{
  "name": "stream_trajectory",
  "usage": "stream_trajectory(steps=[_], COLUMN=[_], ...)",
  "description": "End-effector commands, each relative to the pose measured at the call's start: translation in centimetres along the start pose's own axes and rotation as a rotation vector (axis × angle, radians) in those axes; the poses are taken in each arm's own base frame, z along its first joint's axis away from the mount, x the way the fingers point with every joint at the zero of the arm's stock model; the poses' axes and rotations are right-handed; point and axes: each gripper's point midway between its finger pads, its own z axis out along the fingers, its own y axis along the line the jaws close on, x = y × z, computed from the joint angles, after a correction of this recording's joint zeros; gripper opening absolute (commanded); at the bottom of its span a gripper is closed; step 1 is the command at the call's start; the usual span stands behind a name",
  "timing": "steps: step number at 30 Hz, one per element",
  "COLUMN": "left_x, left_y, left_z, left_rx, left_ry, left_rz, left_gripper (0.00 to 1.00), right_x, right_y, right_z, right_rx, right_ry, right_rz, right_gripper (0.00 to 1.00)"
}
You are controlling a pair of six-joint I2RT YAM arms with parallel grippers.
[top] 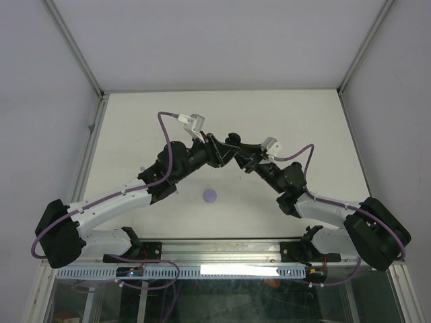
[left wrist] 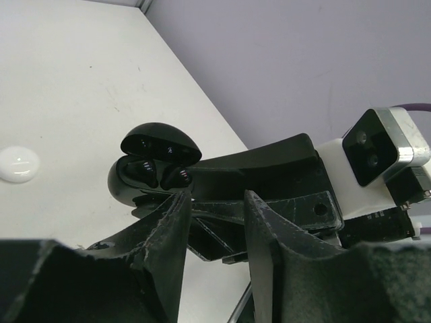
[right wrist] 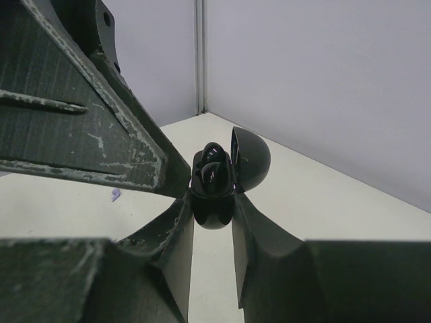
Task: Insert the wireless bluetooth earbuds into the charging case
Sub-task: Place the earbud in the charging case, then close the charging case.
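My right gripper [right wrist: 213, 202] is shut on the base of a black charging case [right wrist: 214, 212], held above the table with its lid [right wrist: 250, 161] swung open. Two black earbuds [right wrist: 214, 169] sit in the case's wells. In the left wrist view the same case [left wrist: 131, 182] shows with its lid [left wrist: 160, 142] up and the earbuds [left wrist: 176, 176] inside. My left gripper [left wrist: 215, 196] is open with nothing between its fingers, and one fingertip [left wrist: 182, 198] is right beside the case's rim. Both grippers meet over the table's middle [top: 229, 153].
A lavender round case [top: 210, 195] lies on the table in front of the arms. On the table in the left wrist view lies a white round case [left wrist: 17, 165]. A small lavender earbud [right wrist: 116, 195] lies on the table. Walls enclose the back and sides.
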Motion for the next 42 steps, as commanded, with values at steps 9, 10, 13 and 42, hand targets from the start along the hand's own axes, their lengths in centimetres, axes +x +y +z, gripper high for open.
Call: stream_trajectory(steps=[9, 10, 13, 42], left_x=[-5.1, -5.3, -6.1, -1.7], left_y=[-1.6, -1.5, -0.8, -0.6], left_z=[-1.8, -2.1, -2.8, -3.7], left_rx=[-0.038, -0.035, -0.025, 0.359], left_ry=[-0.024, -0.018, -0.011, 0.291], left_rz=[0.239, 0.253, 0.254, -0.008], left_gripper=[0.57, 0.59, 0.63, 0.67], right_x=[-2.3, -2.2, -2.0, -4.5], right_y=[1.3, 1.5, 2.4, 6.1], right_z=[0.6, 0.5, 0.4, 0.0], right_rx=[-0.087, -0.100, -0.145, -0.431], right_ry=[-0.042, -0.034, -0.013, -0.034], right_rz=[0.008, 0.012, 0.025, 0.271], right_gripper=[0.00, 0.00, 0.00, 0.00])
